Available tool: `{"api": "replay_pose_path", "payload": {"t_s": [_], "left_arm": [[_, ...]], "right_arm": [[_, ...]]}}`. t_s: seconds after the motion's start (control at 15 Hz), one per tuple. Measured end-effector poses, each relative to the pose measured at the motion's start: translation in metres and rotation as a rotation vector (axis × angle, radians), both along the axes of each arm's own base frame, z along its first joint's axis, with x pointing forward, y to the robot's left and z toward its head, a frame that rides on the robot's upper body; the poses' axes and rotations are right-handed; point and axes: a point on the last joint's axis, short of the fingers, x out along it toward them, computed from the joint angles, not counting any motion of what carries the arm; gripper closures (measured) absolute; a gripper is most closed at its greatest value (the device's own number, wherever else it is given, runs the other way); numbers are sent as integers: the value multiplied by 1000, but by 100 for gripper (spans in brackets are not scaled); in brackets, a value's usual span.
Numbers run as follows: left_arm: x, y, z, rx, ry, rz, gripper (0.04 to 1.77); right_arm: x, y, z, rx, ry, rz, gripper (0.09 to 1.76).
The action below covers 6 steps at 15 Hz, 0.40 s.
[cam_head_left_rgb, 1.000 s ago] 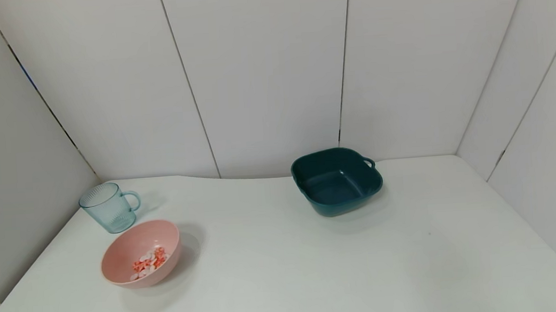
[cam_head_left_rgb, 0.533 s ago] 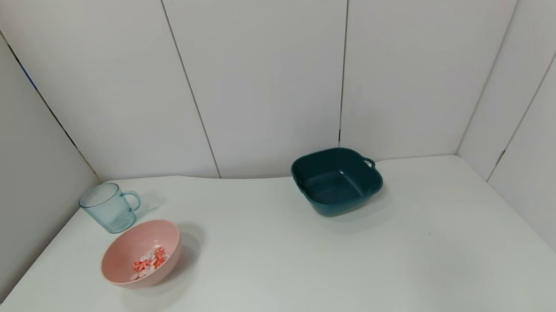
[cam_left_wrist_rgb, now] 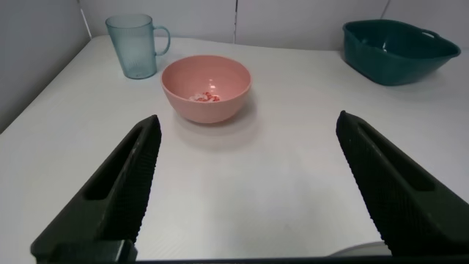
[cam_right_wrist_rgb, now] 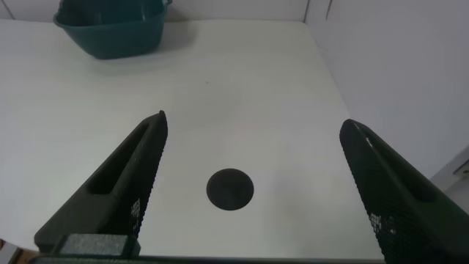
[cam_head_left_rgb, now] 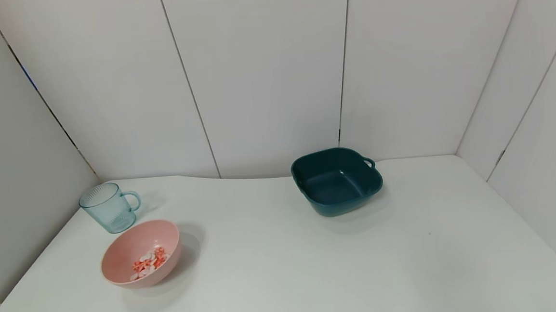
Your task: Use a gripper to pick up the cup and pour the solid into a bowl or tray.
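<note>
The cup (cam_head_left_rgb: 109,206) stands upright near the table's far left corner, its loop handle turned toward the middle of the table, just behind the bowl (cam_head_left_rgb: 121,276) and apart from it. It looks empty: no pieces are seen through its clear ribbed wall. The solid (cam_head_left_rgb: 148,263) lies in the pink bowl, a small heap of red and white bits, so the pour is judged already made.

The cup is judged light, thin-walled and stiff plastic. The ribs should give some bite, yet the smooth plastic may slip under a loose pinch, and a hard squeeze could flex the wall. A hold across the body below the rim, clear of the handle, is judged safest; the handle loop looks too narrow for a sure grasp.

The left gripper (cam_left_wrist_rgb: 245,183) is held low over the near table, fingers spread wide and holding nothing, with the bowl and cup ahead of it. The right gripper (cam_right_wrist_rgb: 253,180) is likewise spread wide and empty, over bare table (cam_head_left_rgb: 285,271) above a dark round mark (cam_right_wrist_rgb: 230,189). The tray (cam_head_left_rgb: 336,181) sits well apart at the far side.
</note>
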Motion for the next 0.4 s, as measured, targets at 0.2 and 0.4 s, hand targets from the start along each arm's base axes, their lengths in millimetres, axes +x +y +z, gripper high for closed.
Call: {"api": "replay_pose_path", "payload": {"t_s": [0.2, 0.4], "left_arm": [[0, 0, 0, 3, 1, 3, 9], [0, 0, -1, 76, 9, 9, 9]], "right_arm": [[0, 0, 0, 0, -1, 0, 14], [0, 0, 0, 0, -1, -1, 14]]}}
